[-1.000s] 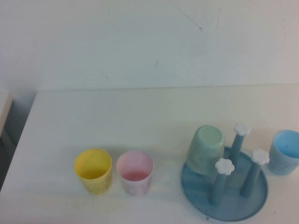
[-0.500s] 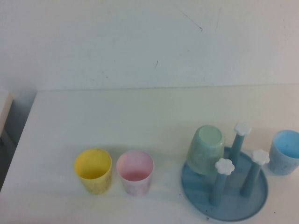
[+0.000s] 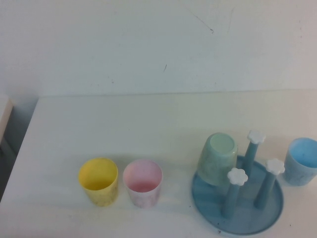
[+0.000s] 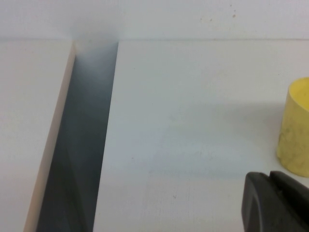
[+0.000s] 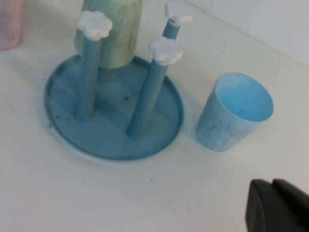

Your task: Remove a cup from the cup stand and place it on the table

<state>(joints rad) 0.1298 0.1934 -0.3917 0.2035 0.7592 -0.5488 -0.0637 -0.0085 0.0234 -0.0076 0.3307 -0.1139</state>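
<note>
The light blue cup [image 3: 302, 161] [image 5: 235, 117] stands upright on the white table [image 3: 124, 124], just right of the cup stand [image 3: 237, 206] [image 5: 112, 133]. The stand is a round blue-grey tray with three bare pegs topped by white flower caps. A pale green cup [image 3: 217, 158] [image 5: 116, 29] hangs upside down on it. My right gripper [image 5: 271, 186] is shut and empty, hovering near the blue cup. Over the table's left part, close to the yellow cup [image 4: 294, 126], my left gripper [image 4: 269, 176] is shut and empty. Neither gripper shows in the high view.
A yellow cup [image 3: 99, 181] and a pink cup [image 3: 142, 182] stand upright side by side at the front left. The table's left edge borders a dark gap [image 4: 77, 145] with another pale surface [image 4: 29, 121] beyond it. A white wall [image 3: 148, 44] backs the table.
</note>
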